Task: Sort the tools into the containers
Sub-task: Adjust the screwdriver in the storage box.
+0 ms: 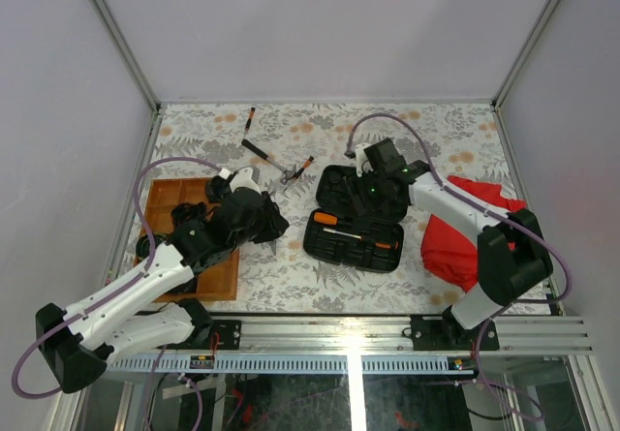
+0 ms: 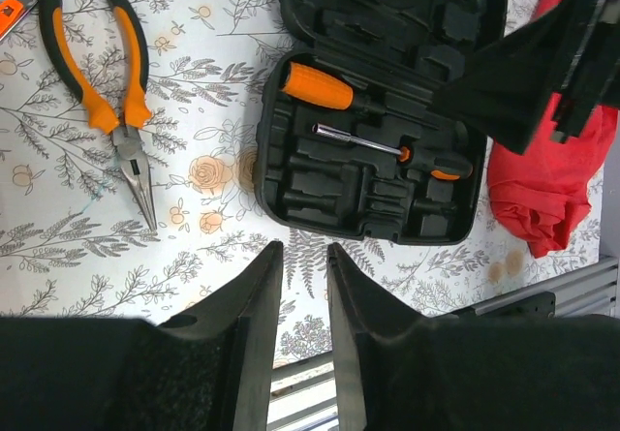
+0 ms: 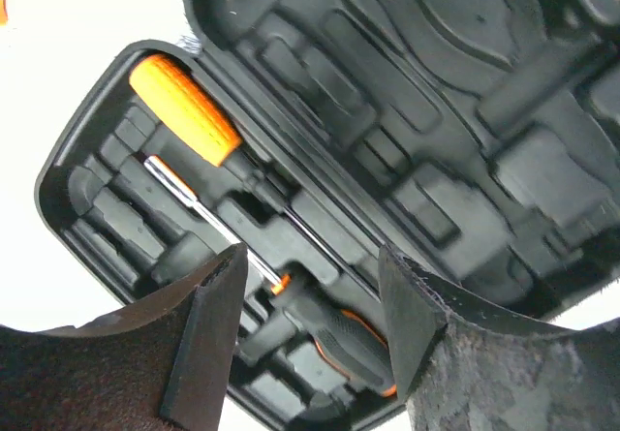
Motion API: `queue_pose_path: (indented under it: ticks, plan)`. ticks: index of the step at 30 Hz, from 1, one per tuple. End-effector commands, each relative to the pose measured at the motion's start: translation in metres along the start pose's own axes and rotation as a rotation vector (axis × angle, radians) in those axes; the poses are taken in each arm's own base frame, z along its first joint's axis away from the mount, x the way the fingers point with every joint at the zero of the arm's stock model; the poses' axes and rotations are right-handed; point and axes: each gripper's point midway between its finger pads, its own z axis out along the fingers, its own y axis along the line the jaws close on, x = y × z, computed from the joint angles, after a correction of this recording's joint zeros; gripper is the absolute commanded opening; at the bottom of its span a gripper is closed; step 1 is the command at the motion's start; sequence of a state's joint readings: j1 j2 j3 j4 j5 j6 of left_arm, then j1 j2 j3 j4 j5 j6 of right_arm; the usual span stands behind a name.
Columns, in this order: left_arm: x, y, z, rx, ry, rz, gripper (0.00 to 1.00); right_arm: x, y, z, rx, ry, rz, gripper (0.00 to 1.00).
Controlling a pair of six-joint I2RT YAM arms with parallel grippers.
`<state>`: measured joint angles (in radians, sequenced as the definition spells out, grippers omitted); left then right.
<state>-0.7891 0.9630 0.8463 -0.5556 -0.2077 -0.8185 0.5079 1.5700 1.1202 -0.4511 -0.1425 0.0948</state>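
The black tool case lies open at mid-table. In its tray are an orange-handled screwdriver and a steel-shafted driver with a black-and-orange handle. My right gripper is open and empty, hovering over the case's open lid; in the top view it is over the case. My left gripper is empty, its fingers a narrow gap apart, above the table left of the case. Orange-handled pliers lie left of the case. A slim hammer and a small driver lie farther back. The wooden tray is at the left.
A red cloth lies right of the case, under my right arm. An orange-tipped tool lies beside the hammer head. The table's near edge is a metal rail. My left arm covers part of the wooden tray.
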Motion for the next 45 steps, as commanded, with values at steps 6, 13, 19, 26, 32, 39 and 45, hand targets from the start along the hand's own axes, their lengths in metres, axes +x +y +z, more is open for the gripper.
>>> queue_pose_path:
  ticks: [6,13,19,26,32,39,45]
  plan:
    - [-0.004,0.014,-0.008,-0.047,-0.031,-0.040,0.24,-0.018,0.003,0.042,-0.002,0.016,-0.228,0.63]
    - [-0.001,0.012,-0.004,-0.051,-0.010,-0.026,0.24,-0.018,-0.008,0.056,0.048,0.042,-0.293,0.59]
    - [0.000,0.013,-0.002,-0.052,-0.003,-0.021,0.24,-0.010,-0.010,0.068,0.041,0.114,-0.311,0.57]
    - [0.003,0.014,-0.002,-0.051,0.002,-0.024,0.24,0.004,-0.003,0.073,0.001,0.168,-0.321,0.59]
    - [0.004,0.014,-0.001,-0.051,0.004,-0.031,0.24,-0.008,-0.005,0.055,0.051,0.093,-0.297,0.61]
    - [0.007,0.016,0.000,-0.051,0.011,-0.029,0.24,-0.028,0.002,0.028,0.044,0.008,-0.326,0.68]
    - [0.007,0.017,0.000,-0.053,0.011,-0.028,0.24,-0.014,0.009,0.040,-0.023,0.078,-0.338,0.70]
